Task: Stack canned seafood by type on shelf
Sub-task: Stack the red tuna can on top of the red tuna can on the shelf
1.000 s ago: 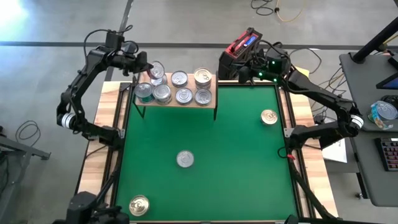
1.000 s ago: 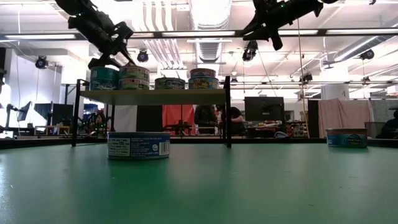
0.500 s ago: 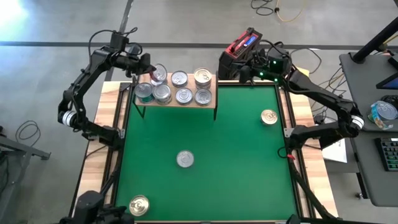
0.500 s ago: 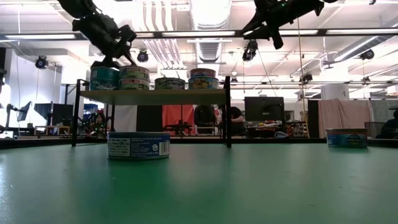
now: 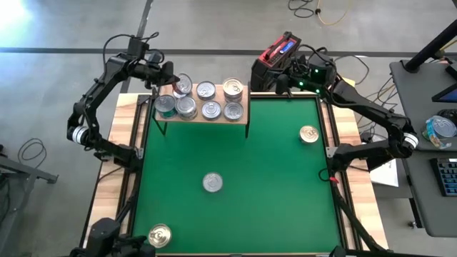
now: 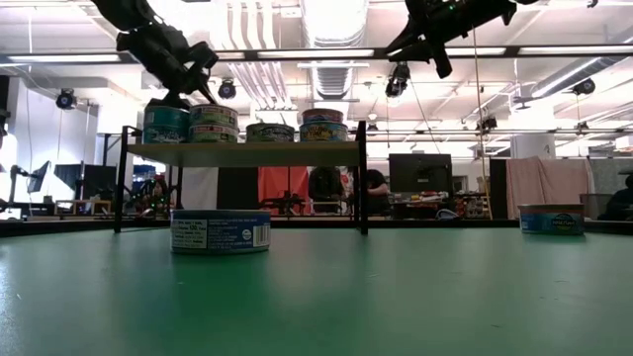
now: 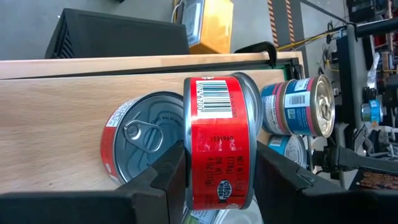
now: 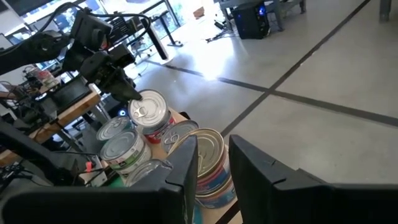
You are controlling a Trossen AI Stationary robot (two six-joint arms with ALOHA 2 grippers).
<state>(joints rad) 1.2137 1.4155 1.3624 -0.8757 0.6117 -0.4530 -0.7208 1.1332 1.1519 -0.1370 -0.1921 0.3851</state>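
"NET WT" beside barcode on red tin (image 7: 219, 143)

Since a second ago the left gripper (image 5: 173, 77), clamped on a red-sided round tin with a silver pull-tab lid (image 7: 219, 140), has hardly moved over the back-left corner of the small light-wood shelf on black legs (image 5: 243, 93), and its arm's elbow sits a little farther back; most of that move came in the first half second. In the low view the gripper (image 6: 188, 91) now hangs marginally lower above the shelf's left-end tins.
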